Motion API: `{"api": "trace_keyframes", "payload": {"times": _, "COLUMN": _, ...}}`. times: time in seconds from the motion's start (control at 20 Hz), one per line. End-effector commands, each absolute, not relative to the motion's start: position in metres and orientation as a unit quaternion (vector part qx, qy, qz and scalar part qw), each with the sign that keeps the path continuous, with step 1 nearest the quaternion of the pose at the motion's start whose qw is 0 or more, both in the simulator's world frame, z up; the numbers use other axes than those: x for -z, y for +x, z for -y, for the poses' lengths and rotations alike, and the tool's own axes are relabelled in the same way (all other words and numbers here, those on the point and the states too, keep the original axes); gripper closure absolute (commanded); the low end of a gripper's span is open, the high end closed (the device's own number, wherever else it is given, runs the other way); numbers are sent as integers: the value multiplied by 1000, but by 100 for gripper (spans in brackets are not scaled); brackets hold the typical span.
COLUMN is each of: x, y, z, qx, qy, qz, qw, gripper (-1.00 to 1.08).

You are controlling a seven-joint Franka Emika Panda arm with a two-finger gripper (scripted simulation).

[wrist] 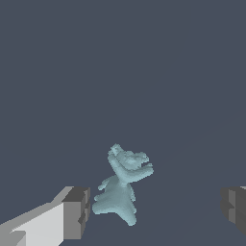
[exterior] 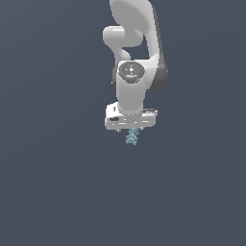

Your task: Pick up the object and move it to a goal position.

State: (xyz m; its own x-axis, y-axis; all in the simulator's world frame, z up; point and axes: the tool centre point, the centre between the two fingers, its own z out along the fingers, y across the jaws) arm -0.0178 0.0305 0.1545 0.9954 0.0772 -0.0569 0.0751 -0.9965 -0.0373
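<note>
Readable text: none in either view.
Arm (exterior: 132,72): plain white shells with no brand name, number or label to be read; the dark round cap on the wrist joint carries a few small red and pale specks (too small to tell whether they are signs or letters).
Gripper (exterior: 131,129): white body and grey finger pads (wrist: 77,213), all unmarked.
Object (wrist: 121,187): pale teal, lumpy surface, no writing or sign on it.
Background (exterior: 48,168): even dark grey-blue, with no print or marking.
</note>
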Motion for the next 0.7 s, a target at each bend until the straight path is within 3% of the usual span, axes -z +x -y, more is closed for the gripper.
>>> {"api": "trace_keyframes", "payload": {"times": 0.0, "x": -154, "y": -18, "z": -31, "qx": -29, "qy": -999, "qz": 38, "qw": 18, "gripper": -92}}
{"api": "trace_keyframes", "payload": {"times": 0.65, "x": -146, "y": -29, "z": -31, "qx": -43, "qy": -998, "qz": 36, "qw": 30, "gripper": -92}}
